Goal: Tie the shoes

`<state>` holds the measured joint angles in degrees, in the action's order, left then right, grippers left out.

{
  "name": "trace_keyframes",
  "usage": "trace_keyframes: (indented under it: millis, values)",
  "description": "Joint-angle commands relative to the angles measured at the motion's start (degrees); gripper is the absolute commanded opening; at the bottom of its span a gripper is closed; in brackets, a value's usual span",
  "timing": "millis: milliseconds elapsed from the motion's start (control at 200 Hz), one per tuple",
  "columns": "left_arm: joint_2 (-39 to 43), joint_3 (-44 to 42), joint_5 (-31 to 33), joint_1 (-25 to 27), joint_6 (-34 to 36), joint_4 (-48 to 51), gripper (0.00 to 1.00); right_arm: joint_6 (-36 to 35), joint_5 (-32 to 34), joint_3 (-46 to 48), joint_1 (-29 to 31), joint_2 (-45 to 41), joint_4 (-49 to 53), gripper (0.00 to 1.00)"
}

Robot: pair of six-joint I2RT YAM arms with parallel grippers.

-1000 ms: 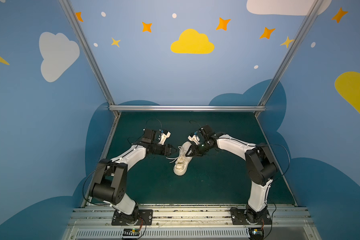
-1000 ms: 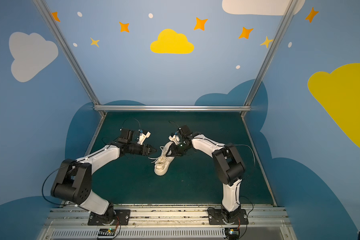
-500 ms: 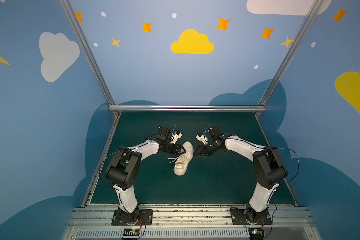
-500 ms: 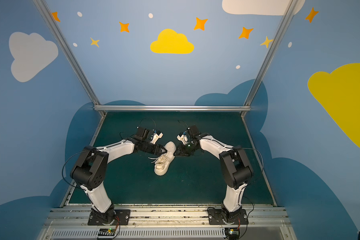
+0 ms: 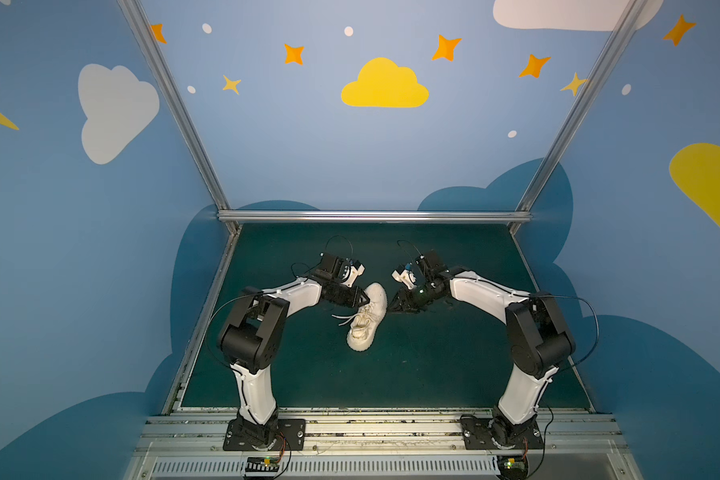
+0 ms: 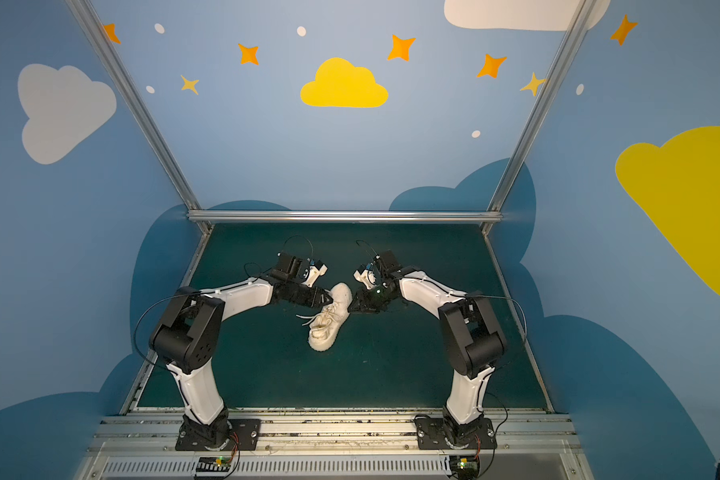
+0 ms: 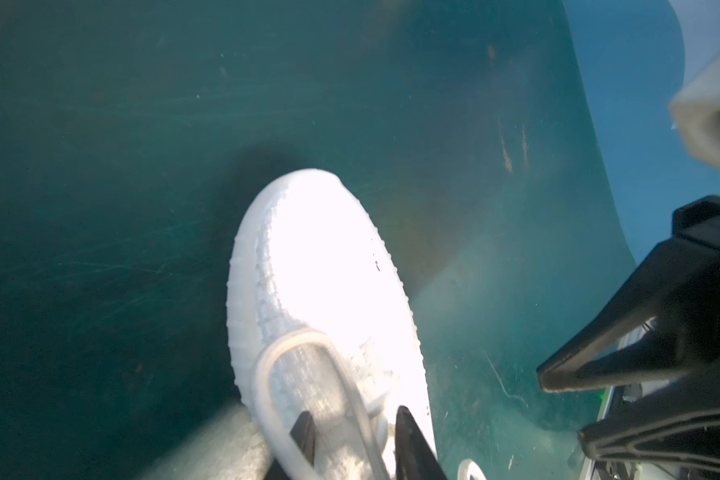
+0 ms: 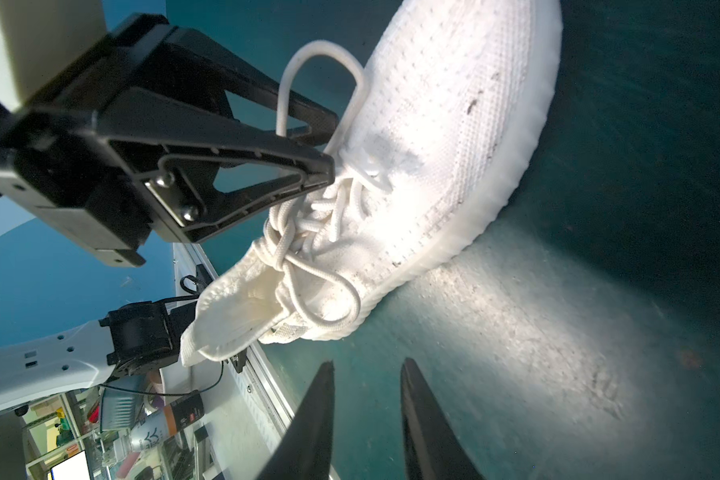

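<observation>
Item: cream knit sneaker (image 5: 366,322), sole down on the green counter (image 5: 433,374). Left pincer (image 5: 366,300) over its laced top, jaws part-spread astride one lace loop (image 8: 321,54), not clamped. Right pincer (image 5: 390,308) just beside its opposite flank, spread, empty.

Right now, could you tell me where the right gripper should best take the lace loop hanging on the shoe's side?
Probably the loop's rounded hanging end, from the right gripper's own side: it droops down the shoe's flank facing that gripper, while the left gripper crowds the knot end.
</observation>
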<state>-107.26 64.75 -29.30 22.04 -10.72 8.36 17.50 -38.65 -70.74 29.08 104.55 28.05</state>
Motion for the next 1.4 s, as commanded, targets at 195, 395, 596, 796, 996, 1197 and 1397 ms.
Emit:
trace_keyframes:
  millis: [195,395,596,796,996,1197,1397]
  values:
    - [4.20,-2.61,-0.54,0.16,-2.20,-3.08,0.19,-1.03,-1.18,0.22,0.38,-0.10,-0.33,0.27]
    - [5.35,-4.00,-1.68,0.03,-3.94,-5.62,0.09,-3.67,-1.48,-1.00,1.71,1.59,0.25,0.27]
    - [5.54,-4.72,-2.80,0.03,-5.53,-7.22,0.03,-7.19,-2.13,-3.31,3.45,4.18,0.20,0.32]
    - [6.03,-5.07,-2.86,-0.13,-5.95,-7.35,0.03,-9.97,0.33,-6.29,4.95,6.58,1.02,0.32]
    - [6.24,-6.26,-3.48,-0.24,-7.04,-8.88,0.03,-11.47,1.49,-7.42,5.33,8.42,0.43,0.34]
    - [6.22,-6.22,-3.84,-0.46,-7.45,-9.06,0.03,-13.63,2.23,-7.28,5.93,9.09,-0.51,0.35]
    - [6.08,-6.23,-4.26,-0.55,-7.65,-9.07,0.03,-14.43,1.48,-7.04,6.18,9.59,-2.84,0.36]
